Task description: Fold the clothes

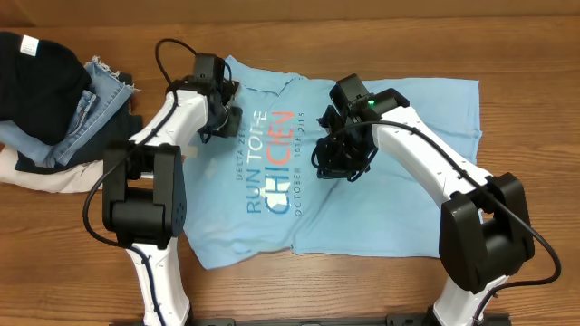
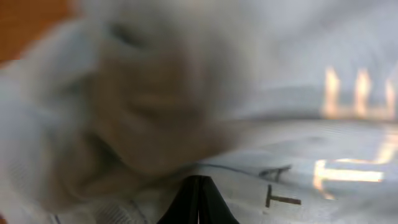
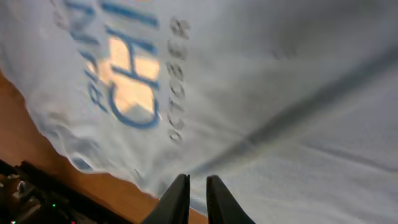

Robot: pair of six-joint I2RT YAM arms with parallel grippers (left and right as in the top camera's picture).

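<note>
The light blue T-shirt [image 1: 399, 208] lies spread on the wooden table [image 1: 530, 54], lettering side up. My left gripper [image 1: 227, 118] is at the shirt's upper left, near the collar and sleeve. In the left wrist view its jaws [image 2: 199, 185] are pressed shut, with blurred, bunched shirt fabric [image 2: 311, 93] close in front. My right gripper [image 1: 337, 163] is over the shirt's middle, beside the lettering. In the right wrist view its jaws [image 3: 198, 186] are nearly closed above the cloth [image 3: 280, 93], and a taut crease runs up and right from the tips.
A pile of other clothes lies at the table's far left: a dark garment [image 1: 36, 72], folded jeans [image 1: 91, 109] and a pale cloth [image 1: 45, 177]. The table's front edge [image 3: 37, 143] shows past the shirt hem in the right wrist view.
</note>
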